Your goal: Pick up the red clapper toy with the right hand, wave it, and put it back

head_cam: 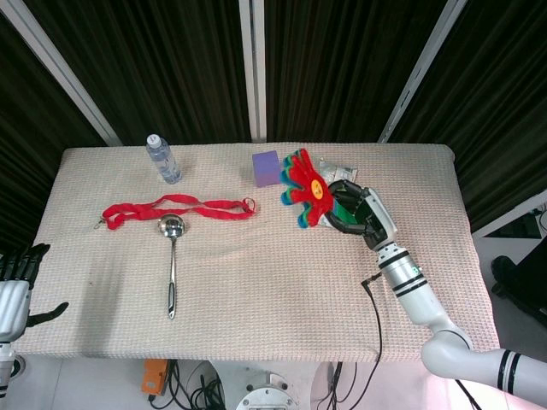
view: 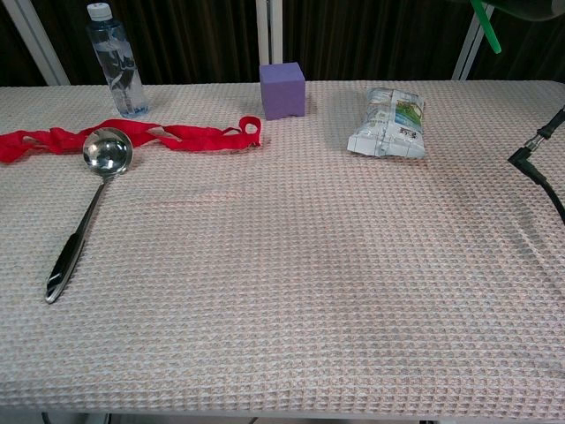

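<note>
The red clapper toy point(head_cam: 306, 190), hand-shaped with a yellow face and blue and green layers behind, is raised in the air above the right back of the table in the head view. My right hand point(head_cam: 361, 215) grips its green handle, whose tip point(view: 485, 25) shows at the top right of the chest view. The toy's red palm is out of the chest view. My left hand point(head_cam: 17, 282) hangs at the table's left front corner with its fingers spread and nothing in it.
On the woven cloth lie a snack packet point(view: 388, 121), a purple cube point(view: 282, 90), a red ribbon point(view: 132, 136), a metal ladle point(view: 88, 199) and a water bottle point(view: 115, 60). A black cable point(view: 538, 168) runs along the right edge.
</note>
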Available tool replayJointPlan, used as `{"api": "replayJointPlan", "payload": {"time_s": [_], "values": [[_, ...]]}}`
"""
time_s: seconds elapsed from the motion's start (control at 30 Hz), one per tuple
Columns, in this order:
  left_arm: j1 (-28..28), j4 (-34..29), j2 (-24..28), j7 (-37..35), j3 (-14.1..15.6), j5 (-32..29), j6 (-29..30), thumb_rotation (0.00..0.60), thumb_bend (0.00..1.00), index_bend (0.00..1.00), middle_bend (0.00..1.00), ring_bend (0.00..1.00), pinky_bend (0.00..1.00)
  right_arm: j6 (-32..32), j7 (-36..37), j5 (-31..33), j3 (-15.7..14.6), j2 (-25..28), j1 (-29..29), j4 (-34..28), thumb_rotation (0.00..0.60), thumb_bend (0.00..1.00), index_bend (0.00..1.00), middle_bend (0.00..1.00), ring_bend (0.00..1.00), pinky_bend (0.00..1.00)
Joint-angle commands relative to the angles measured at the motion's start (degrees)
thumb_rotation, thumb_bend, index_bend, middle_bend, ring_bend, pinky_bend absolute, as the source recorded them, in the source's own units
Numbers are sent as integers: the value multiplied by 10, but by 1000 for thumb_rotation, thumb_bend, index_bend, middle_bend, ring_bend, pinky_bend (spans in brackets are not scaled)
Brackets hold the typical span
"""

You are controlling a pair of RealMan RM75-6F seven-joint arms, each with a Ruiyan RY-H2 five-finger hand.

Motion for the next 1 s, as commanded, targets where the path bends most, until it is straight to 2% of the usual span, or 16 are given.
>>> {"api": "replayJointPlan", "payload": {"time_s": [0.03,0.17,0.23,0.3,0.33,0.43,0.47,0.57,0.67,0.77,0.87,1.0], "values": [[0,-1,0,1,0,0,0,600,89,73,70,0,43,-25,311,-109,32,19,-37,52,600,447,958,618,708,869],[-1,-3,1,3,-1,0,0,600,89,74,69,0,44,17,249,-152,-15,0,-38,69,600,437,957,618,707,869],[-1,-3,0,3,0,-1,-1,600,89,74,69,0,43,27,188,-170,-34,-7,-31,83,600,429,957,618,707,869],[-1,-2,0,3,0,-2,-2,600,89,74,69,0,44,30,92,-181,-49,-12,-18,98,600,426,957,618,707,869],[-1,-2,0,2,0,-2,-2,600,89,74,69,0,43,32,33,-184,-57,-16,-14,107,600,425,957,618,707,869],[-1,-1,0,1,0,-2,-3,600,89,74,70,0,44,40,-205,-175,-70,-34,0,129,600,423,957,625,707,869],[-1,-1,1,1,0,-3,-3,600,89,74,69,0,44,42,-302,-167,-75,-39,4,131,600,422,957,627,707,869],[-1,0,1,0,0,-3,-2,600,90,73,69,0,44,27,-513,-142,-93,-35,14,123,600,417,956,607,707,869],[-1,0,1,2,0,-3,-3,600,89,74,69,0,44,-1,-666,-79,-105,-17,23,86,600,417,956,580,707,869],[-1,-1,1,3,0,-3,-3,600,89,74,69,0,44,-31,-758,10,-111,13,34,34,600,416,956,580,708,870],[-2,-2,0,4,0,-3,-3,600,90,73,69,0,43,-33,-820,81,-115,36,47,-2,600,416,956,591,708,870],[-2,-2,0,6,-1,-3,-4,600,89,74,70,0,44,-15,-820,120,-111,41,54,-27,600,417,956,596,708,870]]}}
